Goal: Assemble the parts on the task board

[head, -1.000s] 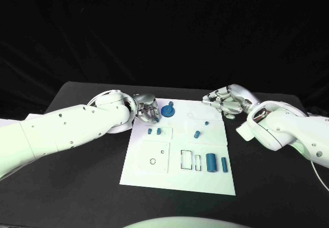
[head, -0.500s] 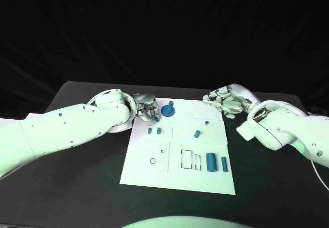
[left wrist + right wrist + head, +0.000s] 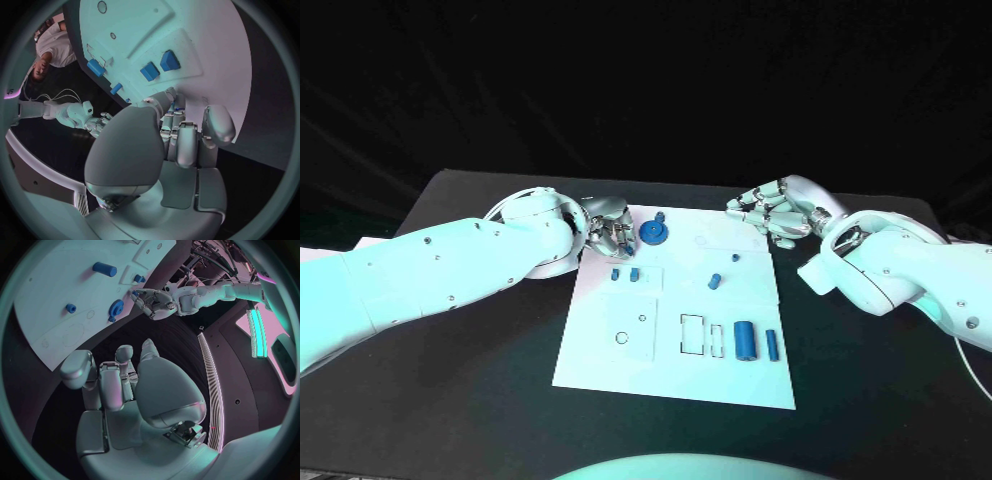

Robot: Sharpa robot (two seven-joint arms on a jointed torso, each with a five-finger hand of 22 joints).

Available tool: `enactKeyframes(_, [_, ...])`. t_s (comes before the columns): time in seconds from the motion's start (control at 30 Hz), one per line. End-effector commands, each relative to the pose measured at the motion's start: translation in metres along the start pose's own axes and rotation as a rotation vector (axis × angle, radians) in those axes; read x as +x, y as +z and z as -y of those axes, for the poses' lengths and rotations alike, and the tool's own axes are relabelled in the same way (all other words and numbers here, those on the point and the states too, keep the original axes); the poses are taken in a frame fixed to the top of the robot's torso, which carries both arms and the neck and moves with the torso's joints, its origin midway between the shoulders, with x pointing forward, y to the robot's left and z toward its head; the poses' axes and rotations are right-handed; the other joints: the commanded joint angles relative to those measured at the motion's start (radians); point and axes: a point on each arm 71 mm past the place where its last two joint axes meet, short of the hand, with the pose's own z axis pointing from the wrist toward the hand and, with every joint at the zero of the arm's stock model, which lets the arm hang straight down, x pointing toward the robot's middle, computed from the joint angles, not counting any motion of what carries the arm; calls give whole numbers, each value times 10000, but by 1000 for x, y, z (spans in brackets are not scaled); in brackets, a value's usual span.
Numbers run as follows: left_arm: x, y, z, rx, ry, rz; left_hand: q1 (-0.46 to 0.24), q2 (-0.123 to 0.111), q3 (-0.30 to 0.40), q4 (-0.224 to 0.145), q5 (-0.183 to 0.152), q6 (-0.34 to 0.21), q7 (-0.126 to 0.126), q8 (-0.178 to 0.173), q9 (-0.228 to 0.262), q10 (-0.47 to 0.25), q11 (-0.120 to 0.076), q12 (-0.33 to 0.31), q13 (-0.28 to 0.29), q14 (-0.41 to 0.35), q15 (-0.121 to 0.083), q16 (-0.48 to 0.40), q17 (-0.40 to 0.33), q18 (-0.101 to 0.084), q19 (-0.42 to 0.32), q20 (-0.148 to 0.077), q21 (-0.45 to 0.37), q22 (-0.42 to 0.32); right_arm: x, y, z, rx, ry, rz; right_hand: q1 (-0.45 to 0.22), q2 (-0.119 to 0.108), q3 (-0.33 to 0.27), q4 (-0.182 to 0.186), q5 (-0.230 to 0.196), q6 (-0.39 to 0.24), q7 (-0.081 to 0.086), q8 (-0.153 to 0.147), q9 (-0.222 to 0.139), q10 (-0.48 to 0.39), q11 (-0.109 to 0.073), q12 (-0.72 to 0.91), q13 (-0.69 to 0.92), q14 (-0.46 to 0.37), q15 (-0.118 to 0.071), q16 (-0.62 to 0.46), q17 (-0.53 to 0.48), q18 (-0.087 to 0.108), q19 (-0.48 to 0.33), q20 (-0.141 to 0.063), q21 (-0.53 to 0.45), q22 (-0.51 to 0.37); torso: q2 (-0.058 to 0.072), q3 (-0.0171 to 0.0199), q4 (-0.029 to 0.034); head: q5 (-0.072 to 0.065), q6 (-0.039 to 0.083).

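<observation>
- The white rectangular task board (image 3: 678, 345) is seen lying flat in the middle of the black table (image 3: 473, 380), with its long side running away from the robot.
- A round blue gear-shaped part (image 3: 653, 235) is seen near the board's far left corner, just beside the left hand.
- Two small blue block parts (image 3: 625, 274) are set side by side in a raised panel on the board's left side; the same pair is seen in the left wrist view (image 3: 159, 65).
- A small blue peg (image 3: 714, 282) and a smaller blue piece (image 3: 734, 260) are found near the board's middle.
- Two blue cylinder parts (image 3: 756, 342), one thick and one thin, are lying on the board's near right area, beside outlined rectangular slots (image 3: 700, 336).
- The silver left hand (image 3: 606, 232) is held at the board's far left corner with its fingers curled inward; a small blue piece is seen between them in the wrist view (image 3: 181, 140).
- The silver right hand (image 3: 773, 213) is held beyond the board's far right corner, off the parts, with its fingers curled in and nothing grasped (image 3: 119, 380).
- In the right wrist view the gear (image 3: 115, 307) is seen near the left hand (image 3: 153, 302).
</observation>
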Motion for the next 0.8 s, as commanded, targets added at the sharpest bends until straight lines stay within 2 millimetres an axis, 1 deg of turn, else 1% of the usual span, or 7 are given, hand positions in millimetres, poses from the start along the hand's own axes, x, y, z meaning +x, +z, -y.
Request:
enactKeyframes(0.03, [5,1,1,79,34,-317,-111,-19,17,-32,1,32,22,66,8,17,24,-58,10,61,33,-45,-13,-77,-28,8,-24,5,1,0,-1,-107,-45,-43,5,47,-66,-12,27,63,7,38,10,-36,-18,25,-6,333,-70,-67,-10,146,11,-6,3,-1,0,-1,-1,-1,6])
enactKeyframes(0.23, [5,1,3,107,31,-347,-125,-25,15,-31,0,31,20,62,7,16,23,-64,12,61,33,-43,-13,-77,-30,8,-24,8,1,0,-1,-145,-30,-47,2,52,-84,-13,27,66,5,42,11,-37,-20,24,-14,327,-71,-79,-25,148,6,-7,-2,-10,7,6,-1,-1,-7])
enactKeyframes(0.37, [5,1,3,126,31,-357,-160,-34,13,-27,-1,25,20,52,2,13,23,-78,15,57,31,-45,-23,-76,-35,9,-23,14,1,0,-1,-146,2,-44,2,52,-84,-13,27,66,5,42,11,-37,-20,24,-14,327,-71,-79,-25,148,6,-7,-2,-10,12,0,-13,0,-18])
enactKeyframes(0.47, [5,1,4,141,32,-361,-166,-36,12,-27,-1,25,20,51,1,13,23,-81,16,56,31,-48,-28,-76,-35,9,-22,16,0,0,-1,-141,12,-46,2,52,-84,-13,27,66,5,42,11,-37,-20,24,-14,327,-71,-79,-25,148,6,-7,-2,-10,3,2,-9,-11,-32])
enactKeyframes(0.63, [6,1,5,144,40,-389,-199,-50,5,-27,-4,40,10,52,2,32,15,-82,25,50,29,-54,-46,-75,-38,10,-19,24,1,0,-1,-148,19,-50,2,52,-84,-13,27,66,5,42,11,-37,-20,24,-14,327,-71,-79,-25,148,6,-7,-2,-10,5,9,-1,-12,-22])
enactKeyframes(0.73, [6,1,5,134,43,-395,-217,-54,5,-34,-4,61,-5,58,4,56,3,-80,36,51,23,-49,-43,-76,-39,8,-10,36,0,0,-1,-150,21,-48,2,52,-84,-13,27,66,5,42,11,-37,-20,24,-14,327,-71,-79,-25,148,6,-7,-2,-10,2,17,-8,-14,-26])
enactKeyframes(0.8, [6,1,5,113,62,-405,-219,-54,5,-35,-4,63,-6,59,4,58,2,-80,37,51,22,-49,-43,-76,-38,8,-8,38,0,0,0,-145,21,-52,2,52,-84,-13,27,66,5,42,11,-37,-20,24,-14,327,-71,-79,-25,148,6,-7,-2,-10,0,5,-10,-25,-24])
